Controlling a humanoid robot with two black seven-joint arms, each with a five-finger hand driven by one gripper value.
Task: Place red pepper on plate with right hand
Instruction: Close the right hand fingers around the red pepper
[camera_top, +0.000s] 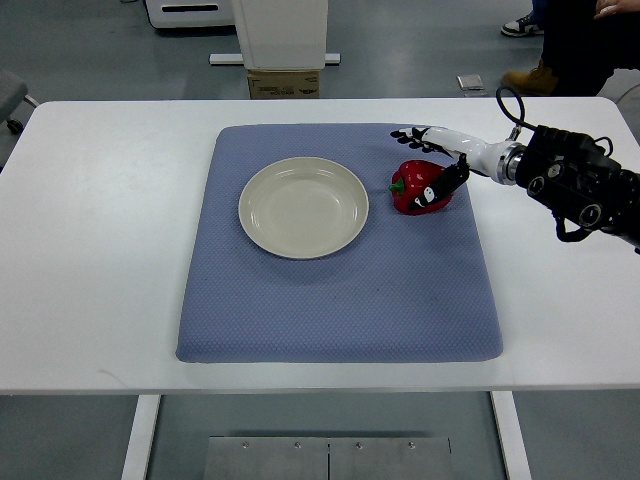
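A red pepper (413, 190) with a green stem lies on the blue mat (330, 300), just right of the cream plate (252, 212), which holds nothing. My right hand (427, 160) reaches in from the right edge and hovers over the pepper's far right side. Its fingers (410, 136) are spread past the far side of the pepper, and the thumb (447, 184) rests against its right flank. The hand is open around the pepper and the pepper still sits on the mat. My left arm is out of view.
The mat covers the middle of a white table (100, 250). A cardboard box (285, 82) and a white stand sit on the floor beyond the far edge. A person's shoes (528, 76) show at the top right.
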